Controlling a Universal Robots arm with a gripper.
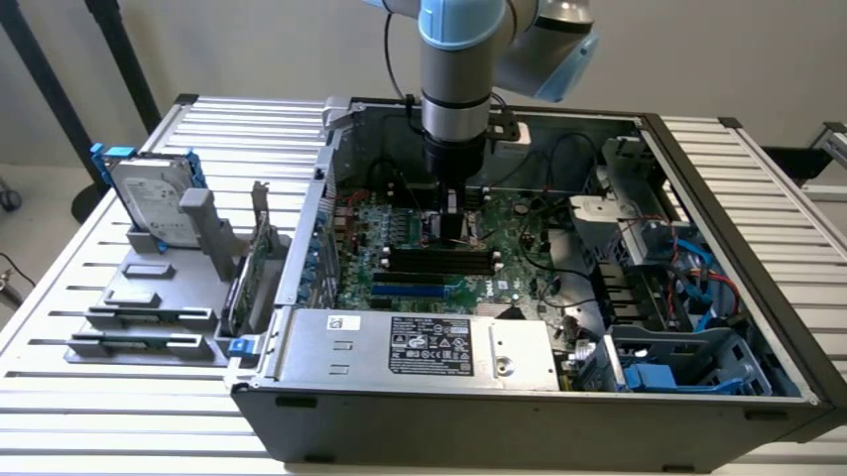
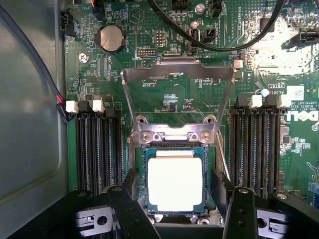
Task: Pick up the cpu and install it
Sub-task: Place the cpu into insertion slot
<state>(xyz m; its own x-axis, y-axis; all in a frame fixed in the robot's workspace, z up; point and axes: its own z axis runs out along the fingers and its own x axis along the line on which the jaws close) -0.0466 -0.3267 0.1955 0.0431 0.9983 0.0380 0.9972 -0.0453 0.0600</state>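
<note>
Straddling the flat square silver-topped cpu, the end effector stands wide; likely light, stiff, fragile: grip opposite edges.

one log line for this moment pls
cpu: lying in socket | fingers: open, flanking cpu | load plate: flipped open | arm: reaching into pc case

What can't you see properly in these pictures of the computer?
Wrist view: near edge of the socket, hidden under the claw.
Wrist view: whether the cpu sits fully down, unclear from above.
Exterior view: the cpu's spot, hidden behind the arm.
Exterior view: label print, too small.
</note>
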